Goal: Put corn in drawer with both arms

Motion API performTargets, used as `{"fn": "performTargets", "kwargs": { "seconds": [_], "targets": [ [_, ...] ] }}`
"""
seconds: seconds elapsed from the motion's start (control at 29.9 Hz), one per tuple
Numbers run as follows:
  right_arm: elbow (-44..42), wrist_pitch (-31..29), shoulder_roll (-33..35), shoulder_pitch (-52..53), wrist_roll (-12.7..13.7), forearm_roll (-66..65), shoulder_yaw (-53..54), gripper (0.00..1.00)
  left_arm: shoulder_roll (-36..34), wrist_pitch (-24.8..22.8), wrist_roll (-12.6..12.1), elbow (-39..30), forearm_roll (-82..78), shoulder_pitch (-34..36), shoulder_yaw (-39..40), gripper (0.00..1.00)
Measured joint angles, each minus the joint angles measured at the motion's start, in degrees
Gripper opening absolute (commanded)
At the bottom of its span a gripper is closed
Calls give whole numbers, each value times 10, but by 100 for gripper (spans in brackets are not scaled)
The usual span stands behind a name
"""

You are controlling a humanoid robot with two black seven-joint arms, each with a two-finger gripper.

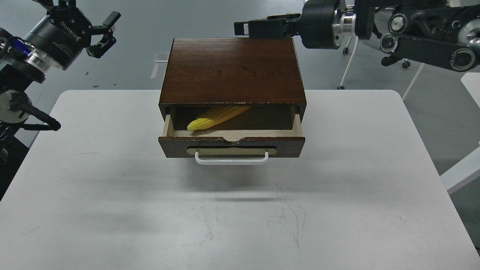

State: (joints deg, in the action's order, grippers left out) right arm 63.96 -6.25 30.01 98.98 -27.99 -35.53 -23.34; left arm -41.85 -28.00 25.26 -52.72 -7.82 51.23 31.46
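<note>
The yellow corn [215,116] lies slanted inside the drawer [232,144], pointed tip toward the front left, its far end under the cabinet top [232,69]. The drawer is pulled partly out, showing its pale inside, with its white bar handle [231,160] facing me. My right gripper [243,28] is raised above the cabinet's far edge, pointing left and seen side-on, so its fingers cannot be told apart. My left gripper [105,33] is open and empty, high at the far left, well away from the cabinet.
The cabinet stands at the far middle of the white table [112,187]. Chair legs [347,71] and grey floor lie beyond the table. A white edge [461,172] sits off the table's right side.
</note>
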Motion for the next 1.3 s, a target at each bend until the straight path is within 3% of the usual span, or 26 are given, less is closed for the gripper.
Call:
{"fn": "performTargets", "kwargs": {
  "seconds": [0.27, 0.67, 0.94, 1.3],
  "targets": [
    [-4, 2, 97, -214, 0, 137, 178, 99, 13, 0, 1, 3, 0, -6, 0, 98],
    [-26, 0, 96, -492, 0, 354, 443, 100, 48, 0, 3, 5, -1, -35, 18, 98],
    [-31, -23, 90, -573, 0, 385, 494, 100, 70, 0, 0, 5, -9, -61, 23, 98],
    [-24, -30, 48, -603, 0, 376, 486, 100, 81, 0, -2, 2, -23, -91, 23, 98]
  ]
}}
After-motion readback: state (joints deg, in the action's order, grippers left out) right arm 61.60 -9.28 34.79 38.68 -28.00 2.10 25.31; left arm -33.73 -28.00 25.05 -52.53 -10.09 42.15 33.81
